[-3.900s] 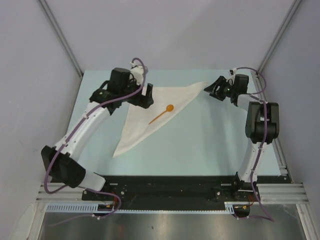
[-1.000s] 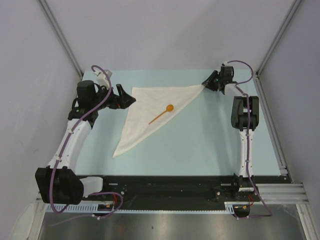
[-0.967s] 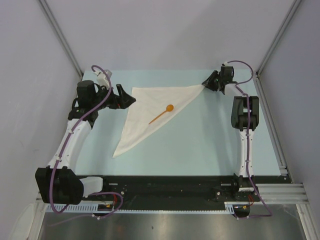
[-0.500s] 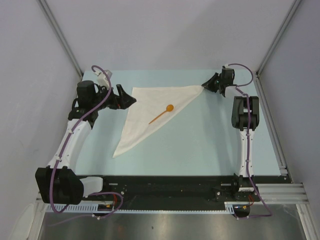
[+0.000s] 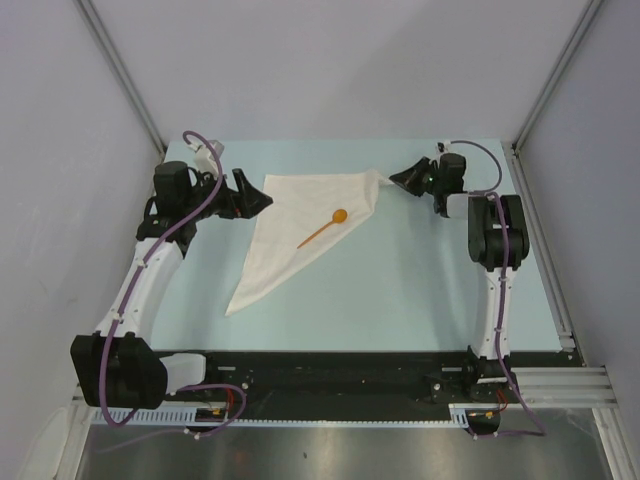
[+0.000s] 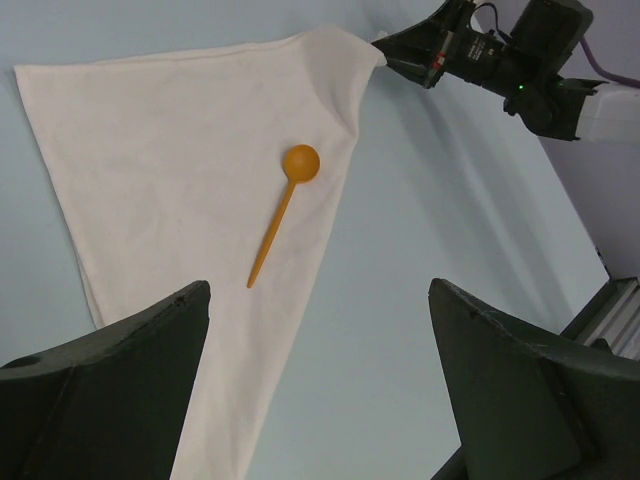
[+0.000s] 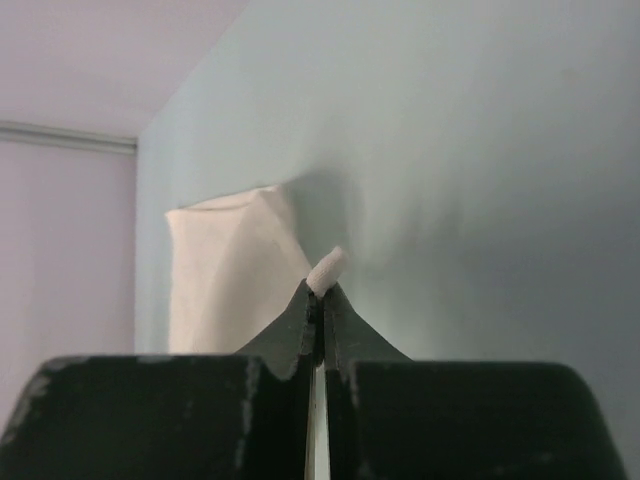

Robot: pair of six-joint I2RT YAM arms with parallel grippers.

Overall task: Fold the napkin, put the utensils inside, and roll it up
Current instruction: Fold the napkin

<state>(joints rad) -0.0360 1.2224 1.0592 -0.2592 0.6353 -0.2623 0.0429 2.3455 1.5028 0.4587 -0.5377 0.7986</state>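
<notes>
The pale blue table (image 5: 400, 290) carries the napkin (image 5: 300, 215), which lies flat across its far middle as a long triangle with the narrow tip pointing back toward the arm bases. I read that shape as the fold already made. The right gripper (image 5: 398, 178) is clenched on the napkin's far right corner. From its wrist view a nub of white cloth sticks out between the closed fingertips, and the corner is puckered and lifted off the table. The left gripper (image 5: 262, 200) is spread wide and holds nothing, just beside the far left corner. The spoon (image 5: 322, 230) rests on the cloth, bowl toward the far right, handle angled toward me. So the fold and the placing look done, and the rolling is what's left, apparently about to start from that pinched corner.
</notes>
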